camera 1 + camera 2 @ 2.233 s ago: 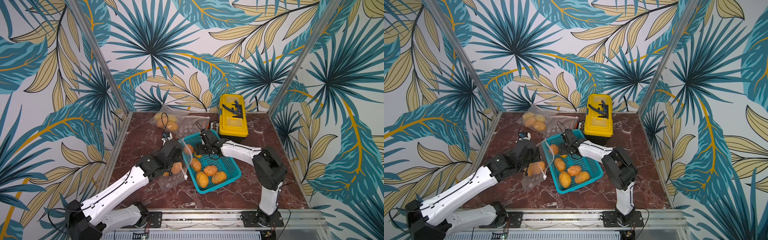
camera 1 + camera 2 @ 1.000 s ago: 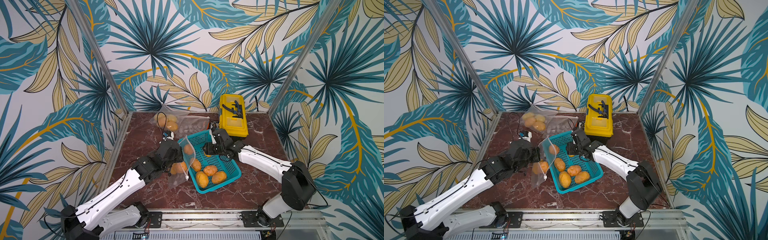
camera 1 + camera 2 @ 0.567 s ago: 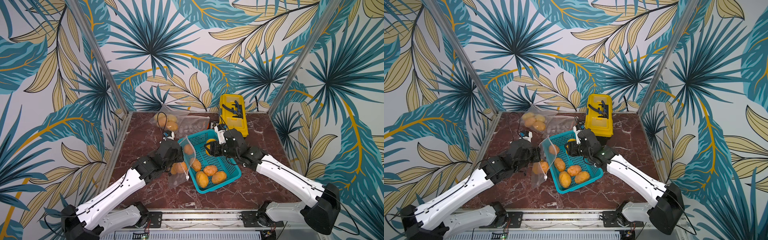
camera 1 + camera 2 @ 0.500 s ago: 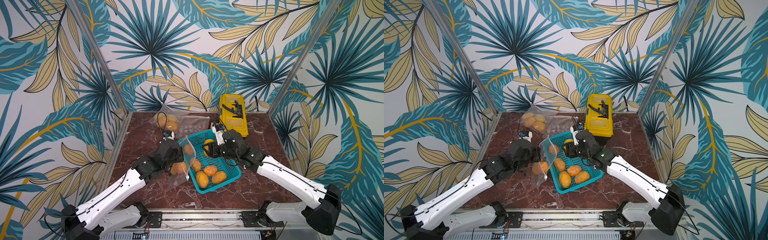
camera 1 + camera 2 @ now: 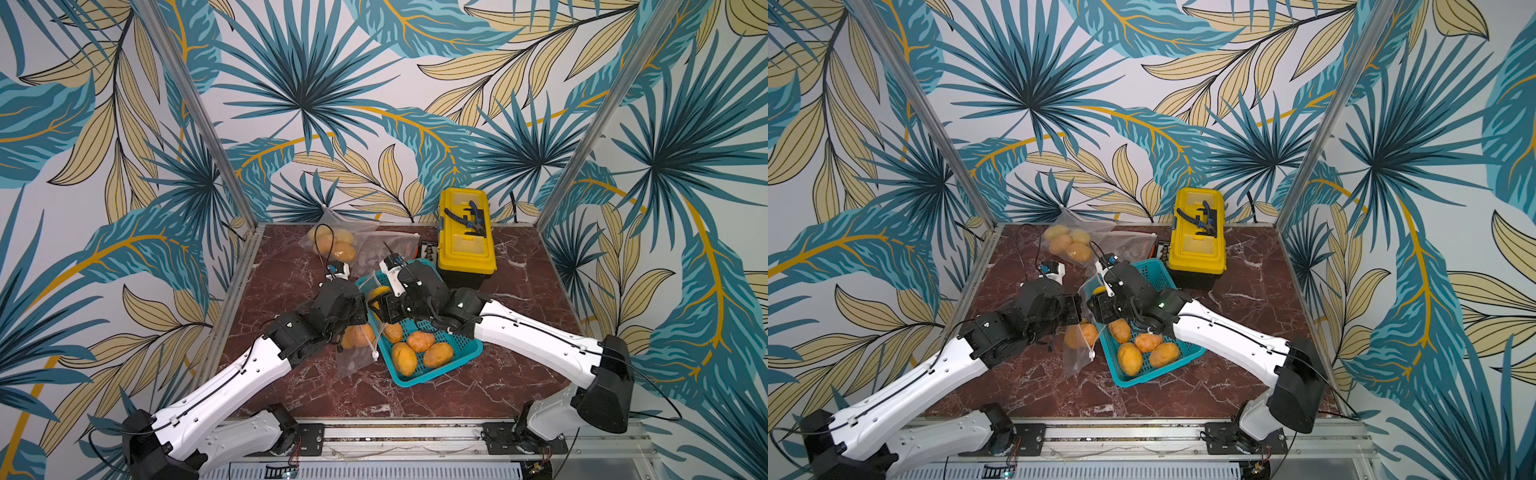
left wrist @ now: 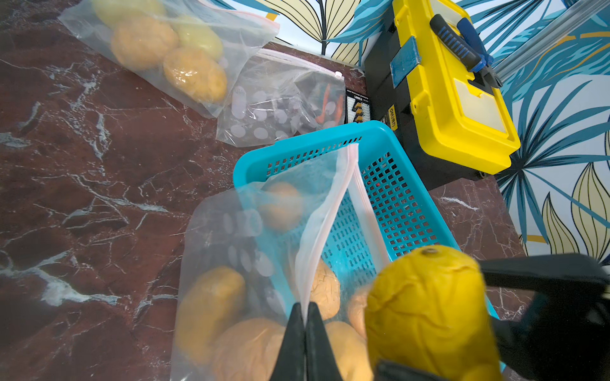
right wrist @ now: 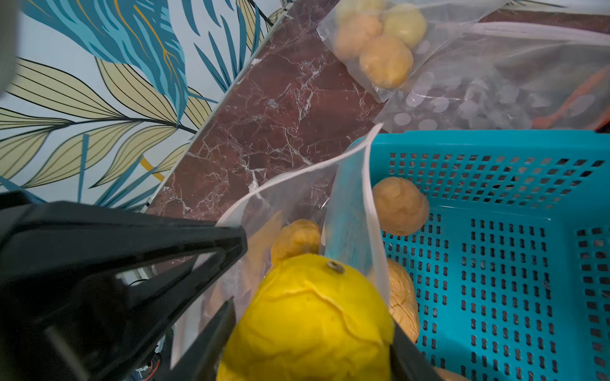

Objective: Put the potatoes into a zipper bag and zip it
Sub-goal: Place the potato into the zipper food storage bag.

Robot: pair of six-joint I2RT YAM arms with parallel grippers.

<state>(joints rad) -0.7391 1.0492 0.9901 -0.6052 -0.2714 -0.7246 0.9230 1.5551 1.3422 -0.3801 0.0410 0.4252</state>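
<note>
My left gripper point(image 6: 305, 306) is shut on the rim of the clear zipper bag point(image 6: 231, 231), holding its mouth up beside the blue basket point(image 5: 440, 374). Potatoes point(image 5: 355, 336) lie inside the bag. My right gripper point(image 7: 312, 326) is shut on a bright yellow potato point(image 7: 297, 290) and holds it at the bag's open mouth, close to the left gripper point(image 5: 365, 309). The held potato point(image 6: 425, 303) fills the corner of the left wrist view. Several tan potatoes point(image 5: 1144, 343) lie in the basket point(image 5: 1154, 376).
A yellow toolbox point(image 5: 465, 245) stands behind the basket. At the back lie a second bag holding potatoes point(image 5: 332, 243) and a clear bag of small items point(image 5: 386, 249). Metal frame posts and patterned walls close in the marble table point(image 5: 519, 332).
My right arm has carried the yellow potato leftwards from above the basket to the bag's mouth. The left gripper has kept its hold on the bag rim, almost still.
</note>
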